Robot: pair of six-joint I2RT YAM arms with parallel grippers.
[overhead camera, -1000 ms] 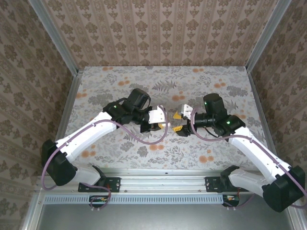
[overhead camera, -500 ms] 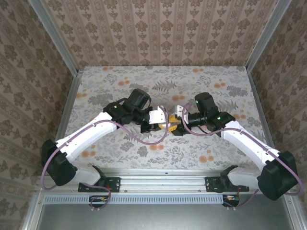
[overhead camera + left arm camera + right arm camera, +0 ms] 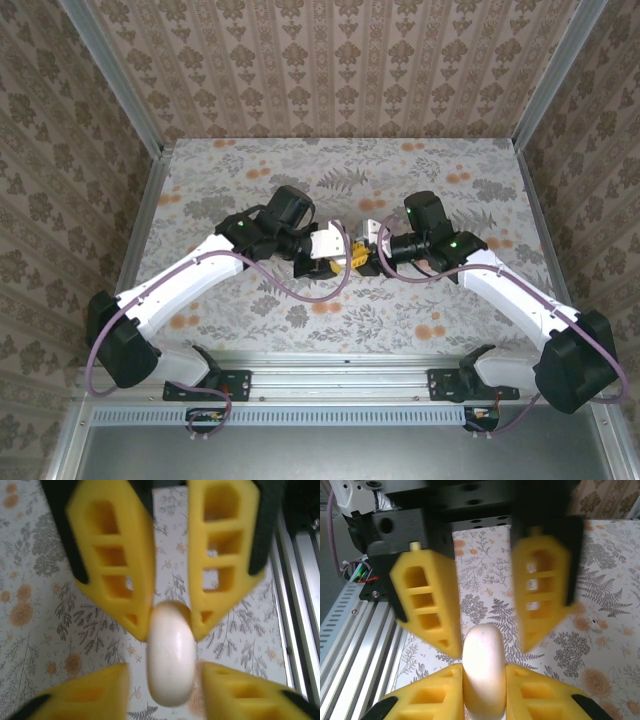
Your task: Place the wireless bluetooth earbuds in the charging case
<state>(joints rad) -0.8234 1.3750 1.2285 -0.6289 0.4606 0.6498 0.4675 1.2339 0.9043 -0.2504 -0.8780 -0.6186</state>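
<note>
1. Currently the case (image 3: 484,680) hangs above mid-table, pinched edge-on where the two arms meet. Its lid looks shut, though I can read no seam.
2. Earbuds (image 3: 594,624): one tiny pale piece lies on the table beyond the case, toward the far side. It is likely a bud, but too small to be sure.
3. Right gripper (image 3: 484,670): narrow, with both fingers pressed on the case's sides, holding it.
4. Left gripper (image 3: 164,667): jaws spread, with its fingers (image 3: 95,690) standing clear of the case on either side and gripping nothing.
5. Step, judged: hand-over of the case from left to right, ahead of any insertion.
6. Next, judged: the left arm must back off without brushing the case. Then the lid needs opening and the buds need fetching.
7. Materials:
   - The case is glossy off-white with a smooth pebble shape, probably slippery in a two-point pinch.
   - The fingers are yellow wedges with hollow ribbed cells.
   - The table (image 3: 300,180) is matte, printed with grey ferns and orange blooms.
</note>
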